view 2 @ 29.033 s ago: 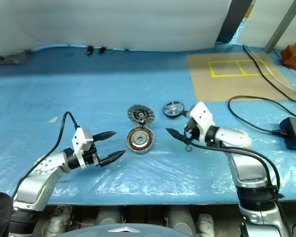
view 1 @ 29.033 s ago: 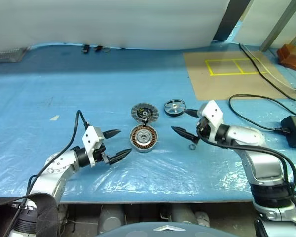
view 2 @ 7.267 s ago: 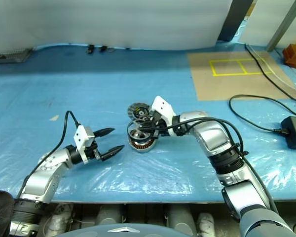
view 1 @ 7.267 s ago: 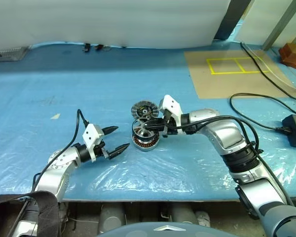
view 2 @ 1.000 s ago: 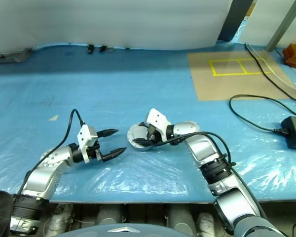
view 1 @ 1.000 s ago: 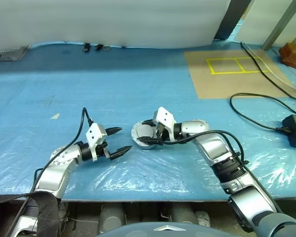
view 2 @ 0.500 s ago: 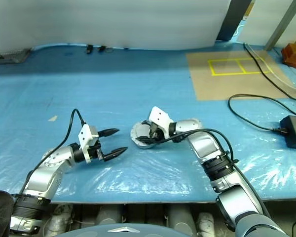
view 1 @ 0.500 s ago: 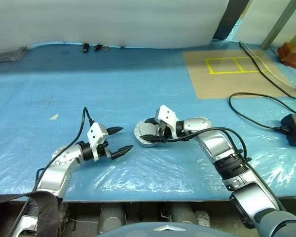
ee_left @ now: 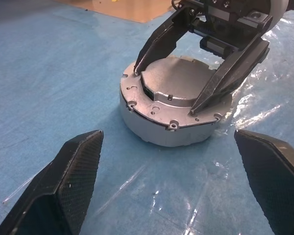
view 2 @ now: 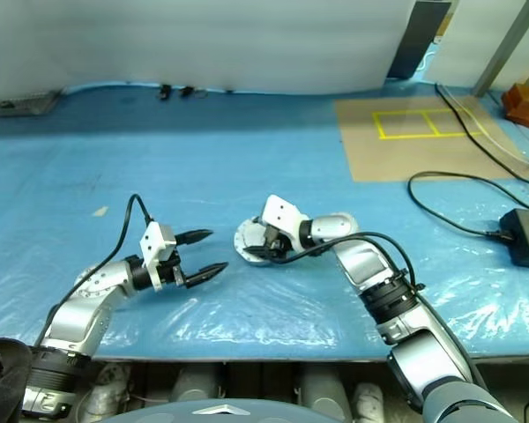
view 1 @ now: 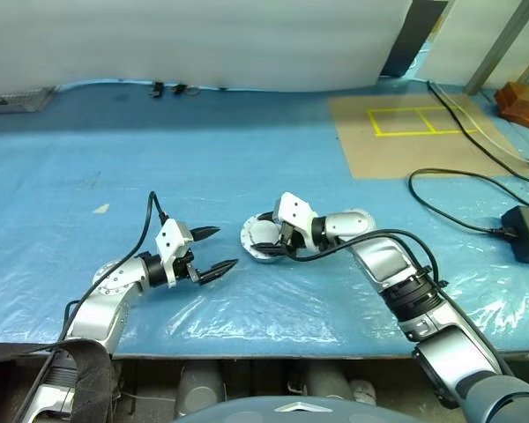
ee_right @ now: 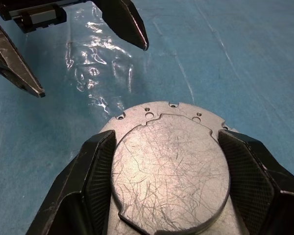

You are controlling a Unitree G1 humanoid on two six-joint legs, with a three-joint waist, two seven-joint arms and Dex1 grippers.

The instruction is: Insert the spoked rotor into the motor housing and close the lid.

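On blue tabletop [view 1: 247,159], the lid [ee_left: 179,87] is gripped onto the housing [ee_left: 161,129] by the right pincer [ee_right: 169,161]; release is needed next, left pincer [view 1: 213,249] open.

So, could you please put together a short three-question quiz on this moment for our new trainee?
1. True or false: the lid is seated on the motor housing.
2. Which gripper has its fingers on either side of the lid? A) left B) right C) neither
3. Fill in: the left gripper, beside the housing, stands ____ and holds nothing.

Key: 1 true. 2 B, the right gripper. 3 open.
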